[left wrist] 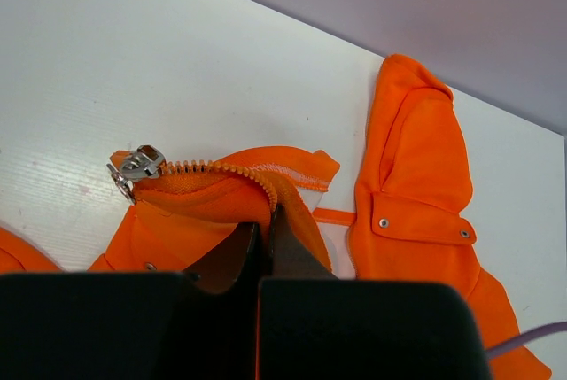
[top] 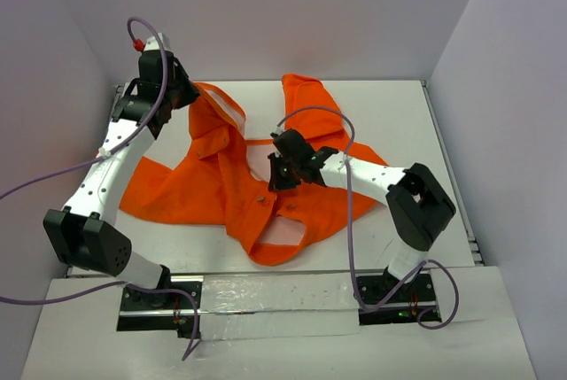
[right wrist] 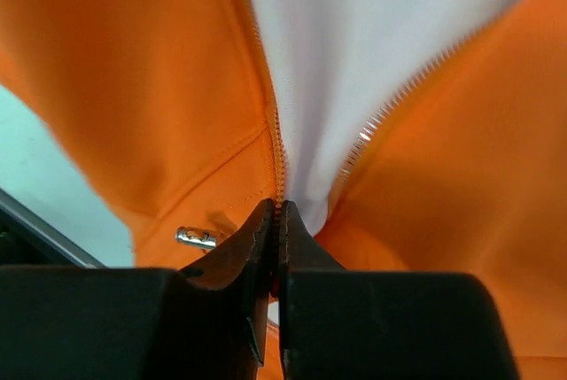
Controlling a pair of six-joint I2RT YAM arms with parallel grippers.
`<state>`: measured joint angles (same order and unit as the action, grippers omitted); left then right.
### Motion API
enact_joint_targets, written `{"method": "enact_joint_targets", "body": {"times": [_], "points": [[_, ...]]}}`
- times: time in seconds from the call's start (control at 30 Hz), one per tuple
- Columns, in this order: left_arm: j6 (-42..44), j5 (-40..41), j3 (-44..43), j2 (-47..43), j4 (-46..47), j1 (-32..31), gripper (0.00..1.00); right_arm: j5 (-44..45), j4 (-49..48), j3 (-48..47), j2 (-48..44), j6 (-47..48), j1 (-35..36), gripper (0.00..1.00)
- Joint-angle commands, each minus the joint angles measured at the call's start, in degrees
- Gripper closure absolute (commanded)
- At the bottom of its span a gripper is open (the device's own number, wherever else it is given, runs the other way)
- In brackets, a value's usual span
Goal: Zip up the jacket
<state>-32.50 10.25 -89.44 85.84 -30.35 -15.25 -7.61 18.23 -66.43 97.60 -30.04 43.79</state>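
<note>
The orange jacket [top: 213,181] lies open on the white table, with its pale lining [right wrist: 354,52] showing between the two zipper rows. My left gripper [top: 183,94] is at the back end of the jacket's left half. It is shut on the toothed zipper edge [left wrist: 232,170] of the jacket [left wrist: 416,176]. The silver zipper slider [left wrist: 137,165] sits at that edge's free end, left of my left gripper [left wrist: 266,223]. My right gripper [top: 280,172] is over the jacket's middle. In the right wrist view my right gripper [right wrist: 278,209] is shut on the left zipper row [right wrist: 276,141] where the two rows meet.
A small silver metal piece [right wrist: 197,237] lies on the orange fabric just left of the right fingers. A flap pocket with snaps [left wrist: 421,221] lies right of the left gripper. Walls stand close behind and at both sides of the table [top: 416,114].
</note>
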Motion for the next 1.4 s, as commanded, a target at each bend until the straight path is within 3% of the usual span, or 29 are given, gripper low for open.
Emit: {"method": "enact_joint_targets", "body": {"times": [0.0,0.13,0.3,0.47,0.63,0.9,1.0,1.03,1.3,1.37], "points": [[-0.98,-0.32,1.22,-2.62,3.29,0.48,1.00,-2.66,-3.16,1.75,1.86,-2.27,0.29,0.81],[-0.71,-0.40,3.06,-3.69,3.72,0.48,1.00,-4.86,-4.77,3.14,1.13,-3.53,0.34,0.73],[-0.37,-0.51,3.50,-4.21,3.74,0.48,1.00,-5.98,-5.68,4.62,-0.40,-3.69,0.61,0.76],[-0.46,-0.85,3.94,-4.47,4.70,0.48,1.00,-4.81,-4.08,4.71,-1.74,-3.25,1.11,0.61],[-0.37,-0.93,4.23,-4.24,4.51,0.48,1.00,-3.88,-3.15,4.84,-2.98,-3.22,1.53,0.60],[-0.02,-0.58,3.80,-4.28,4.25,0.48,1.00,-0.93,-1.19,4.40,-2.94,-3.25,2.79,0.67],[-0.02,-0.58,3.54,-4.22,4.19,0.48,1.00,0.14,-1.09,4.41,-3.17,-3.53,2.94,0.97],[-0.02,-0.58,3.48,-4.19,4.16,0.48,1.00,0.36,-0.96,4.38,-3.29,-3.57,3.01,1.00],[1.41,1.97,-0.95,-1.24,1.82,0.48,1.00,4.62,4.01,5.08,-11.72,-1.57,9.70,1.00],[2.28,2.81,-3.41,0.22,0.81,0.49,1.00,5.98,5.34,6.60,-13.93,-1.85,15.65,1.00]]}}
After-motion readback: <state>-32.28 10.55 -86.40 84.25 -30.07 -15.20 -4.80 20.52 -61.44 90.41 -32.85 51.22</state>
